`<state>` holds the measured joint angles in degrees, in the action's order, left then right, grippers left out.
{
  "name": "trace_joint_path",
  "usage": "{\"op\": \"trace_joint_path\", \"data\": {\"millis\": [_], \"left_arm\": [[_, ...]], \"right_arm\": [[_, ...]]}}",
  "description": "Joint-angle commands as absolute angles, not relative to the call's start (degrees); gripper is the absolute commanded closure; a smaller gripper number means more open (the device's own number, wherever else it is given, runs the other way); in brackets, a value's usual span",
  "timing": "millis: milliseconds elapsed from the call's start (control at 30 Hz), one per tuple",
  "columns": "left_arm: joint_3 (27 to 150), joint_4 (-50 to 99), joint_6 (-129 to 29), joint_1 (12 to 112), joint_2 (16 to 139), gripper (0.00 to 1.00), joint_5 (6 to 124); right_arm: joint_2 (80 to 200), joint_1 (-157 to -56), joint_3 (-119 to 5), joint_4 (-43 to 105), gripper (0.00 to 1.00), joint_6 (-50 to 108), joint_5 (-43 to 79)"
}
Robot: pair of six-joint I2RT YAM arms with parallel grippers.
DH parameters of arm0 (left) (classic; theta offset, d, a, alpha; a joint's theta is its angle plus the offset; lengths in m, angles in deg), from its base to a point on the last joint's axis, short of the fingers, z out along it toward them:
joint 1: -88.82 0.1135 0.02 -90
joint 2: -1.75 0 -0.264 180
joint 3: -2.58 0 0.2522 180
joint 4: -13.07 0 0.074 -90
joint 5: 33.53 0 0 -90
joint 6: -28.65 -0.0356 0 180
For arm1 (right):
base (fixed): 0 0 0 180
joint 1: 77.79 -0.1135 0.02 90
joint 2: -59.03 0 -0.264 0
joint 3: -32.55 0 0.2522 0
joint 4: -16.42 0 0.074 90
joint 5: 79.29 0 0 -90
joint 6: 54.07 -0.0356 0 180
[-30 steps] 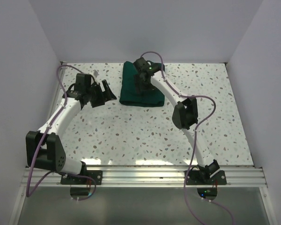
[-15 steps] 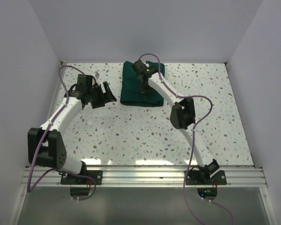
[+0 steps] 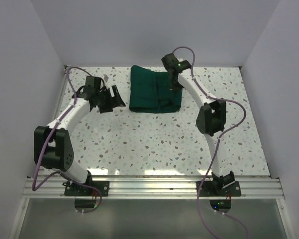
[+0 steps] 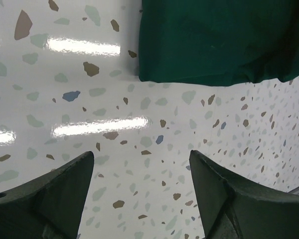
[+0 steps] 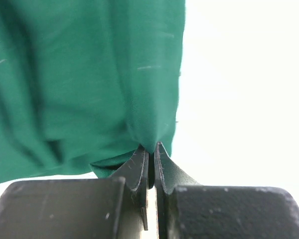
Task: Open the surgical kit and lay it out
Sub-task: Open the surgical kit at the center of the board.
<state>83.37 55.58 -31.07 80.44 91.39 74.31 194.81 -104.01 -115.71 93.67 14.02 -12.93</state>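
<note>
- Since a second ago, the right gripper has swung from mid-wrap toward the upper right of the top view and closed. The wrap now spreads a little wider on that side.
- Right gripper: clamped on a pinch of green cloth at the wrap's right edge. Its wrist view shows the fold caught between the two dark fingers, the cloth tenting up from the nip.
- Left gripper: jaws wide apart and holding nothing, poised over the table just left of the wrap and clear of it. It has barely shifted.
- Wrap: upper centre of the top view, lying on the table, mostly folded into a rough rectangle.
- Progress, as I judge it: opening has only begun, with one flap seized and perhaps starting to draw out. The remaining layers are still to be unfolded and whatever lies inside set out. No metal shows yet.
- Materials:
  - The wrap is dark green cloth, matte and limp, with soft creases and rounded folded edges.
  - The table is glossy white, flecked with brown, grey and blue chips, and throws back streaks of glare.
  - The fingers are dark, matte, hard-looking wedges.
</note>
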Motion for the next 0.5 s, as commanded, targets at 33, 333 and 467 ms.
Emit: {"op": "trace_joint_path", "data": {"millis": [33,333,467], "left_arm": [[87.97,54.95,-33.05,80.38,92.80,0.19,74.31],[96.74,56.35,-37.26,76.88,100.35,0.18,66.06],[111.03,60.92,-38.67,72.31,110.43,0.18,58.76]], "right_arm": [[190.34,-101.44,-113.49,93.28,1.00,12.99,-17.59],[189.29,-95.46,-95.48,91.97,0.12,8.60,-15.48],[187.18,-94.40,-92.92,91.80,0.01,8.85,-18.37]]}}
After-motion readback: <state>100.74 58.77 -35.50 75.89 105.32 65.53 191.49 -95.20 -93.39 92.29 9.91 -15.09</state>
